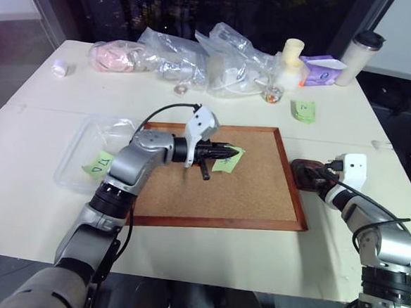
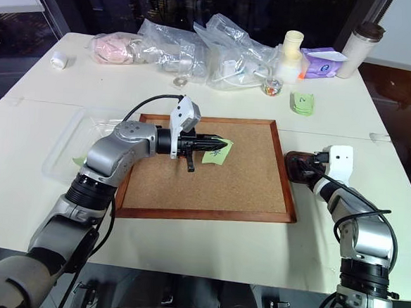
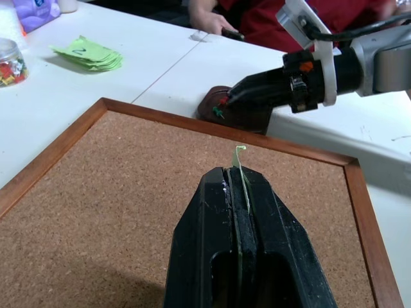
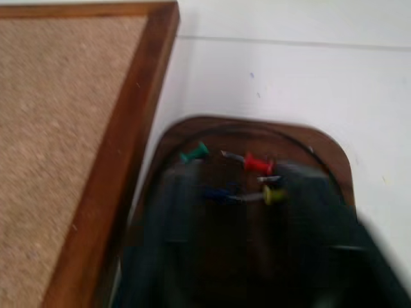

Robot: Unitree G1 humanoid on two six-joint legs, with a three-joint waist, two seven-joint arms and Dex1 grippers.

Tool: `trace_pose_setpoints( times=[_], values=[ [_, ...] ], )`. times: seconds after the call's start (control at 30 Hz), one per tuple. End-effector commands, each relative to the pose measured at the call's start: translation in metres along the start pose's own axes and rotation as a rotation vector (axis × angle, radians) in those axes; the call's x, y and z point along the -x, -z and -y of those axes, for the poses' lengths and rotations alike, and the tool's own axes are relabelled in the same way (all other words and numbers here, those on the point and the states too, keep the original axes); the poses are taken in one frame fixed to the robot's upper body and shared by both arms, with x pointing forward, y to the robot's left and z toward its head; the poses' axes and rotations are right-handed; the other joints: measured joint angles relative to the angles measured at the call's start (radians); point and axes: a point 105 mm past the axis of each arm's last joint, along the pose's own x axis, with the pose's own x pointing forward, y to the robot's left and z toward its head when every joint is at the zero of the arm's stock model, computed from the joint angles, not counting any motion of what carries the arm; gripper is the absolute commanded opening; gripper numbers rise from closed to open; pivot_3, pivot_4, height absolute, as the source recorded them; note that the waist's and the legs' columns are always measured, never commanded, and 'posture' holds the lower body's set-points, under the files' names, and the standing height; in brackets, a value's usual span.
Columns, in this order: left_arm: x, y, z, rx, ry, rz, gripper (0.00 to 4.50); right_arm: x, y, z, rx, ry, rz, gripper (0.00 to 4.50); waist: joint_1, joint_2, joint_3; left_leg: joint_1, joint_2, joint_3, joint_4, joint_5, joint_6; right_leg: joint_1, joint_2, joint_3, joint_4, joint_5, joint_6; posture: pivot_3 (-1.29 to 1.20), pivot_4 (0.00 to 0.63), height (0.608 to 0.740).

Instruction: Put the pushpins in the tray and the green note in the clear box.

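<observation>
Centrally, the large wood-framed corkboard [image 1: 221, 180] lies flat on the white table [image 1: 41, 185]. Left claw [image 1: 228, 152]: raised over the board's far half, pointing toward the robot's right, fingers pressed together on one edge of the small light-green square paper note [image 1: 230, 160], which hangs clear of the cork; the left wrist view shows the paper's edge pinched between the two black fingers [image 3: 212, 218]. Right claw [image 2: 300, 168]: over the small dark reddish-brown tray [image 4: 321, 144], which sits on the table just beside the board's right frame; its fingers are partly open, though they appear blurred in the right wrist view, and nothing is seen held in them. Tiny pushpins with green, red, blue and yellow heads [image 4: 258, 163] lie inside the tray. Shallow transparent plastic box [image 1: 79, 142]: on the table against the board's left side, holding a green note marked "D7" [image 1: 97, 165]. Far edge of the table: soft clear plastic bags [image 1: 219, 53], a small glass jar of coloured bits [image 1: 271, 95], a green notepad [image 1: 304, 111] and a white lidded cup [image 1: 359, 57].
</observation>
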Motion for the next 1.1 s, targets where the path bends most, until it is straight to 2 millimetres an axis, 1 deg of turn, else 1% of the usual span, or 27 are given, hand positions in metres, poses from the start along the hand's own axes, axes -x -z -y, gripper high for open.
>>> trace_pose_setpoints(
  times=[0.03, 0.07, 0.3, 0.37, 0.4, 0.47, 0.53, 0.6, 0.63, 0.7, 0.73, 0.77, 0.83, 0.9, 0.97, 1.0, 1.03, 1.1],
  values=[
    [0.003, -0.005, -0.001, -0.019, -0.004, 0.023, 0.0, 0.008, -0.019, 0.005, 0.018, 0.017, 0.072, 4.1, 0.0, 0.0, 0.0, 0.0, 0.0, 0.0, 0.0, 0.0, 0.0, 0.0, 0.0, 0.0, 0.0, 0.0, 0.0, 0.0, 0.15, 0.74],
    [0.004, -0.005, -0.001, -0.018, -0.005, 0.023, 0.0, 0.009, -0.022, 0.005, 0.018, 0.018, 0.084, 4.45, 0.0, 0.0, 0.0, 0.0, 0.0, 0.0, 0.0, 0.0, 0.0, 0.0, 0.0, 0.0, 0.001, 0.0, 0.0, 0.0, 0.15, 0.74],
    [0.008, -0.006, -0.005, -0.013, -0.024, 0.03, 0.0, 0.018, -0.037, 0.0, 0.01, -0.016, 0.158, 4.45, 0.0, 0.0, 0.0, 0.0, 0.0, 0.0, 0.002, 0.0, 0.0, 0.0, 0.0, 0.0, 0.002, 0.0, 0.0, 0.0, 0.15, 0.74],
    [0.012, -0.011, -0.012, -0.018, -0.071, 0.046, 0.0, 0.021, -0.047, -0.002, 0.012, -0.038, 0.197, 4.45, 0.0, 0.0, 0.0, 0.0, 0.0, 0.0, 0.002, 0.0, 0.0, 0.0, 0.0, 0.0, 0.003, 0.0, 0.0, 0.0, 0.15, 0.74],
    [0.015, -0.016, -0.017, -0.024, -0.114, 0.057, 0.0, 0.022, -0.055, -0.005, 0.015, -0.061, 0.224, 4.45, -0.001, 0.0, 0.0, 0.0, 0.0, 0.0, 0.002, 0.0, 0.001, 0.0, 0.0, 0.0, 0.003, 0.0, 0.0, 0.0, 0.15, 0.74],
    [0.023, -0.027, -0.029, -0.03, -0.214, 0.082, 0.0, 0.025, -0.07, -0.016, 0.022, -0.13, 0.268, 4.45, -0.002, 0.0, 0.0, 0.0, 0.0, 0.0, 0.003, 0.0, 0.001, 0.0, 0.0, 0.0, 0.004, 0.0, 0.0, 0.0, 0.15, 0.74],
    [0.039, -0.04, -0.047, -0.033, -0.38, 0.096, 0.0, 0.029, -0.083, -0.037, 0.045, -0.266, 0.294, 4.45, -0.003, 0.0, 0.0, 0.0, 0.0, 0.0, 0.003, -0.001, 0.001, -0.001, 0.0, 0.001, 0.005, 0.0, 0.0, 0.0, 0.15, 0.74],
    [0.066, -0.054, -0.067, -0.019, -0.586, 0.1, 0.0, 0.034, -0.091, -0.066, 0.082, -0.443, 0.283, 4.45, -0.004, 0.0, 0.0, 0.0, 0.001, -0.001, 0.004, -0.001, 0.002, -0.001, 0.0, 0.001, 0.006, 0.0, 0.0, 0.0, 0.15, 0.74],
    [0.081, -0.057, -0.075, 0.001, -0.68, 0.09, 0.0, 0.037, -0.093, -0.078, 0.098, -0.519, 0.268, 4.45, -0.005, 0.0, 0.0, 0.0, 0.001, -0.001, 0.004, -0.004, 0.007, -0.001, 0.0, 0.001, 0.007, 0.0, 0.0, 0.0, 0.15, 0.74],
    [0.112, -0.057, -0.09, 0.053, -0.884, 0.02, 0.0, 0.04, -0.092, -0.1, 0.142, -0.653, 0.224, 4.45, -0.004, 0.0, 0.001, 0.0, 0.002, -0.001, 0.004, -0.004, 0.007, -0.001, 0.001, 0.001, 0.009, 0.0, 0.0, 0.0, 0.15, 0.74],
    [0.13, -0.055, -0.095, 0.076, -0.982, -0.024, 0.0, 0.041, -0.091, -0.11, 0.167, -0.714, 0.201, 4.45, -0.004, 0.0, 0.001, 0.0, 0.002, -0.001, 0.004, -0.004, 0.007, -0.001, 0.001, 0.001, 0.009, 0.0, 0.0, 0.0, 0.15, 0.74],
    [0.149, -0.049, -0.098, 0.109, -1.08, -0.1, 0.0, 0.043, -0.089, -0.121, 0.19, -0.778, 0.179, 4.45, -0.006, 0.0, 0.001, 0.0, 0.002, -0.001, 0.004, -0.004, 0.007, -0.001, 0.001, 0.001, 0.009, 0.0, 0.0, 0.0, 0.15, 0.74],
    [0.179, -0.038, -0.096, 0.171, -1.209, -0.199, 0.0, 0.045, -0.087, -0.137, 0.227, -0.881, 0.147, 4.45, -0.006, 0.0, 0.001, 0.0, 0.002, -0.001, 0.005, -0.004, 0.007, -0.001, 0.001, 0.001, 0.009, 0.0, 0.0, 0.0, 0.15, 0.74],
    [0.192, -0.031, -0.091, 0.224, -1.256, -0.25, 0.0, 0.046, -0.085, -0.146, 0.253, -0.939, 0.125, 4.45, -0.002, -0.001, 0.001, 0.0, 0.002, -0.001, 0.005, -0.004, 0.007, -0.002, 0.001, 0.001, 0.01, 0.0, 0.0, 0.0, 0.15, 0.74],
    [0.2, -0.02, -0.083, 0.311, -1.28, -0.292, 0.0, 0.048, -0.082, -0.155, 0.277, -0.993, 0.1, 4.45, 0.006, -0.002, 0.001, -0.001, 0.003, -0.002, 0.005, -0.003, 0.006, -0.001, 0.0, 0.0, 0.01, 0.0, 0.0, 0.0, 0.15, 0.74],
    [0.204, -0.011, -0.079, 0.361, -1.29, -0.305, 0.0, 0.049, -0.079, -0.158, 0.288, -1.021, 0.085, 4.45, 0.011, -0.004, 0.002, -0.001, 0.002, -0.002, 0.006, -0.003, 0.005, -0.001, 0.0, 0.0, 0.01, 0.0, 0.0, 0.0, 0.15, 0.74],
    [0.209, 0.005, -0.074, 0.405, -1.299, -0.336, 0.0, 0.049, -0.076, -0.162, 0.299, -1.053, 0.069, 4.45, 0.014, -0.004, 0.002, -0.001, 0.002, -0.001, 0.006, -0.003, 0.005, 0.0, -0.001, 0.0, 0.01, 0.0, 0.0, 0.0, 0.15, 0.74],
    [0.216, 0.028, -0.066, 0.458, -1.317, -0.377, 0.0, 0.049, -0.072, -0.167, 0.31, -1.091, 0.05, 4.45, 0.013, -0.004, 0.001, -0.001, 0.002, -0.001, 0.007, -0.003, 0.005, 0.0, -0.001, 0.001, 0.01, 0.0, 0.0, 0.0, 0.15, 0.74]
  ],
)
